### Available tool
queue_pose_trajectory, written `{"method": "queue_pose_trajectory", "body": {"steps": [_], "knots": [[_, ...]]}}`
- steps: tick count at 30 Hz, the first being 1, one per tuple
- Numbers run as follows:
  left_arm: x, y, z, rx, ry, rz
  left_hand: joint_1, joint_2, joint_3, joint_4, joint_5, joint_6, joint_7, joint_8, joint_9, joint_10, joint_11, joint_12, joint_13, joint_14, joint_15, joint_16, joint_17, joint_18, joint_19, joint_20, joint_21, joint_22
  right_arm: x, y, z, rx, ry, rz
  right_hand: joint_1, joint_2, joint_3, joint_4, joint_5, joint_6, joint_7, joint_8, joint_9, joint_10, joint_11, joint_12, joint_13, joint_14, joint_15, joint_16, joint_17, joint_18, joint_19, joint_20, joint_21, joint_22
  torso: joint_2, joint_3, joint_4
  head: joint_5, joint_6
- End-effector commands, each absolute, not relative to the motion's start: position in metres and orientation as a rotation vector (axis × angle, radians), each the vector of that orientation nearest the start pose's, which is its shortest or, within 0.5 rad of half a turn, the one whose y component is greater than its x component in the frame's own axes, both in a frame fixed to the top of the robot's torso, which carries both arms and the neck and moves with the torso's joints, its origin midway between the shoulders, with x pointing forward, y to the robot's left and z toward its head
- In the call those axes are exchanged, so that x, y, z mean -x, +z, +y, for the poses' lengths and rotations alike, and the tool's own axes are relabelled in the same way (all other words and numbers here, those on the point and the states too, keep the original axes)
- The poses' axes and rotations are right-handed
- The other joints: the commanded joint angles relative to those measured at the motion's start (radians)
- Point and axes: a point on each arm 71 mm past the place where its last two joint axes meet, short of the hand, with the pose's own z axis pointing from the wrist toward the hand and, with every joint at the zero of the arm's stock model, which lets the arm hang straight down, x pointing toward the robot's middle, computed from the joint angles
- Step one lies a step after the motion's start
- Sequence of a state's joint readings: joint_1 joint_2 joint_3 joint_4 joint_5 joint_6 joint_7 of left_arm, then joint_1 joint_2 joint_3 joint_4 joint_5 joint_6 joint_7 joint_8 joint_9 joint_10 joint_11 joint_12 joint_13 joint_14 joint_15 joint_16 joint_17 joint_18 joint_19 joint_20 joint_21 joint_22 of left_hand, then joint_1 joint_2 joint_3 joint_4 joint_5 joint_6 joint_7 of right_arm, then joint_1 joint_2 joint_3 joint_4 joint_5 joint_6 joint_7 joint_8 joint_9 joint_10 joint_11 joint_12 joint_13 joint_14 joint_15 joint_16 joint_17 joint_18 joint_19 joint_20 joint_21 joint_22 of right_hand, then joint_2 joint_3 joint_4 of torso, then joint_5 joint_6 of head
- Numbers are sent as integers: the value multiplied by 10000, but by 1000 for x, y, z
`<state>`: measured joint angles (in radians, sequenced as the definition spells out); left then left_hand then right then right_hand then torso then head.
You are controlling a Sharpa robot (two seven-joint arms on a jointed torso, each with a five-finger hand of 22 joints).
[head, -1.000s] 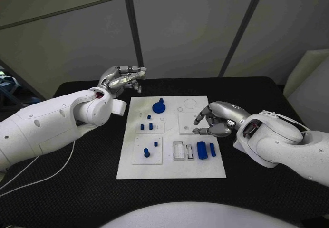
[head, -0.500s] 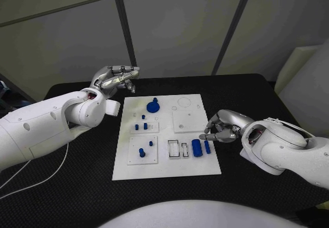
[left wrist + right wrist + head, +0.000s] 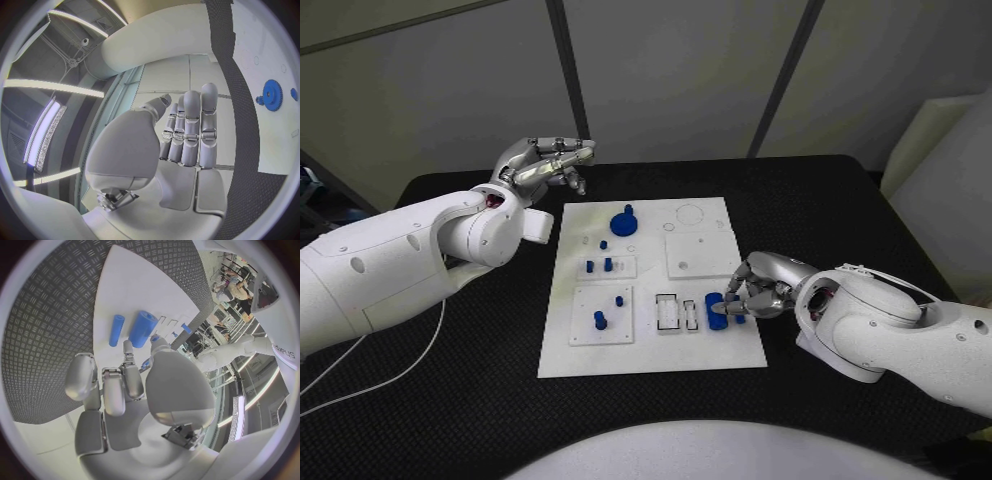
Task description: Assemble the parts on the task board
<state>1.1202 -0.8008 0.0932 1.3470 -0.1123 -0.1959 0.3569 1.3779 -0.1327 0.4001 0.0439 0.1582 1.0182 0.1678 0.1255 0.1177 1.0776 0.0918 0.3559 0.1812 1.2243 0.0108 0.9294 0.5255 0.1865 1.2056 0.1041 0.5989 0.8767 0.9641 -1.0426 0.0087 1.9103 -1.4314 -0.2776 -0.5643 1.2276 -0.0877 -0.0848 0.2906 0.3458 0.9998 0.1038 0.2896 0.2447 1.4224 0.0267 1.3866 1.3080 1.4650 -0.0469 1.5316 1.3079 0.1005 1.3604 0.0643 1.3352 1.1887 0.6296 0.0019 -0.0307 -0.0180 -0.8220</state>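
Observation:
The white task board (image 3: 653, 352) lies in the middle of the black table. On it are a blue gear (image 3: 626, 222), short blue pegs (image 3: 599, 266) in a square plate, two pegs (image 3: 600, 320) in a nearer plate, and a thick blue cylinder (image 3: 714, 308). My right hand (image 3: 753, 288) sits low at the board's right edge, fingertips down beside that cylinder. The right wrist view shows the thick cylinder (image 3: 142, 329) and a thin blue rod (image 3: 117, 330) lying free just past my fingers (image 3: 128, 365). My left hand (image 3: 545, 163) is raised beyond the board's far left corner, fingers straight, holding nothing; the left wrist view shows the gear (image 3: 272, 92).
Two small white slotted frames (image 3: 678, 313) lie left of the thick cylinder. A plain white square plate (image 3: 698, 255) sits on the board's right half. Black table (image 3: 459, 390) surrounds the board on all sides.
My right hand has come nearer and lower, from the plain square plate to the blue cylinder at the board's right edge. My left hand has stayed raised where it was.

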Motion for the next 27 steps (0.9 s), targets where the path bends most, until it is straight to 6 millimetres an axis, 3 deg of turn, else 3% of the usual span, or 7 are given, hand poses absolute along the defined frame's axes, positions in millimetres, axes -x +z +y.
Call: {"method": "queue_pose_trajectory", "body": {"steps": [1, 19, 27], "knots": [[-520, -182, 237, 10722, -15493, 13933, -49, -3, -43, -4, -33, -15, 39, 12, -17, -50, 21, 65, 11, -60, 15, 57, -18, -60, 0, 45, -65, -11, -373, -244, -206, -1394, 4449, 20367, -48, 55, -78, 4, -8, -79, -3, 49, 31, 102, -12, 79, 441, 918, 42, 56, 1931, -206, 72, 26, 42, 24, 0, 4, -14, 26, -23], [-520, -182, 237, 10719, -15509, 13951, -50, 2, -57, 4, -31, -19, 39, 16, -20, -60, 21, 78, 13, -65, 19, 63, -29, -55, -9, 50, -98, -35, -374, -264, -192, -1105, 4283, 20936, -68, 200, -212, -2, -33, -93, -25, 190, 168, 109, -28, 88, 493, 930, 34, 92, 2000, -212, 81, 24, 74, 74, 2, -1, 6, 39, -75], [-520, -182, 238, 10722, -15504, 13961, -51, 3, -64, 7, -31, -23, 40, 17, -21, -66, 22, 83, 14, -68, 20, 66, -35, -54, -10, 52, -106, -41, -375, -265, -193, -1508, 4221, 20659, 147, 480, -260, -30, 279, -44, -87, 401, 371, 129, -80, 83, 546, 933, -3, 106, 2026, -217, 90, 0, 106, 123, -7, -4, -9, 77, -91]]}}
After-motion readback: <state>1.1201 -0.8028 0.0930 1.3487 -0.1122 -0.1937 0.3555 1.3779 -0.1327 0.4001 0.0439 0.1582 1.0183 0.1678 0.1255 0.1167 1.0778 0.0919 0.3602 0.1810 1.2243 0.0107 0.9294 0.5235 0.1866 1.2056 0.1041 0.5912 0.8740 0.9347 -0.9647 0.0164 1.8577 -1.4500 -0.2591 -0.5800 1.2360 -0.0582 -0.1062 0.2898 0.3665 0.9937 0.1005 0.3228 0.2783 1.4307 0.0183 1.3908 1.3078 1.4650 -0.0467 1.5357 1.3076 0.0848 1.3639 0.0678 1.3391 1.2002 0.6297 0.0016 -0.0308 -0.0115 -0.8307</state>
